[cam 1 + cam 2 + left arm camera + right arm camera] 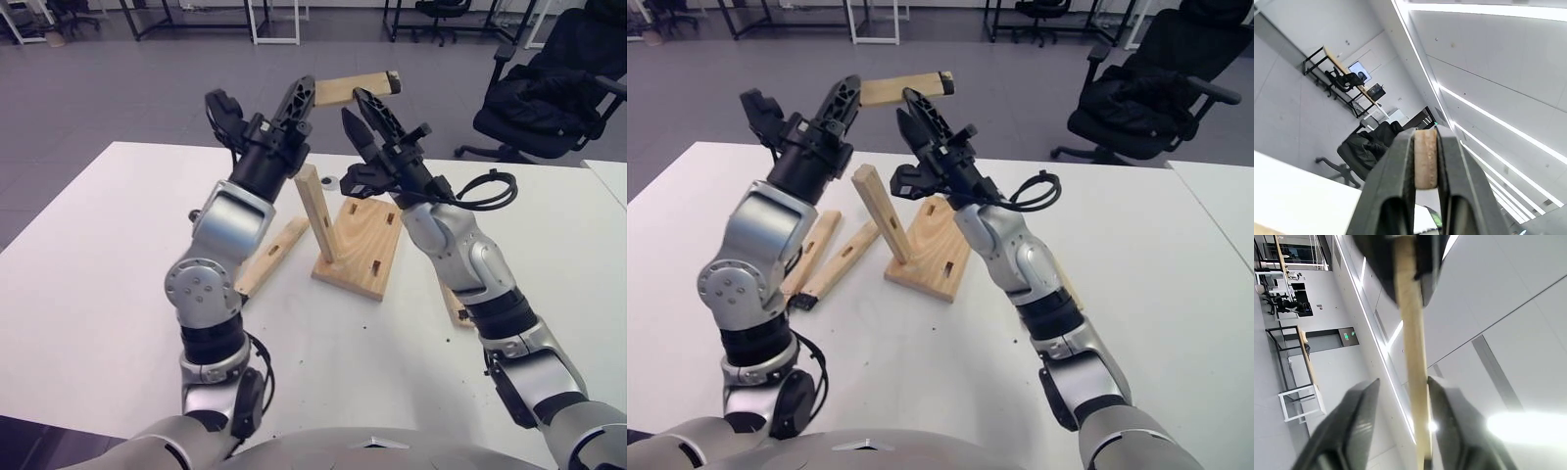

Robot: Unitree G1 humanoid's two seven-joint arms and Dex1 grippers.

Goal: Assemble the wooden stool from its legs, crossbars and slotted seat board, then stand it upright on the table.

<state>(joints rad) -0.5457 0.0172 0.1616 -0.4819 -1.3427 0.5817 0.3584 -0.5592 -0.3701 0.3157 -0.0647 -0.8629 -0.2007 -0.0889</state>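
Observation:
My left gripper (pixel 306 90) is raised above the table's far side, shut on one end of a wooden bar (pixel 358 88) that sticks out level towards the right. In the left wrist view the bar's end (pixel 1426 159) is pinched between the fingers. My right gripper (pixel 355 104) is open just below the bar; in the right wrist view the bar (pixel 1411 342) runs between its fingertips (pixel 1371 391) with a gap on the left side only. The slotted seat board (pixel 364 250) lies on the table with one leg (pixel 315 211) standing tilted in it.
Two loose wooden pieces (pixel 811 257) (pixel 848 257) lie left of the board, and another piece (pixel 456 305) is partly hidden under my right arm. A small round object (pixel 328 182) sits behind the board. A black office chair (pixel 558 78) stands beyond the table at the right.

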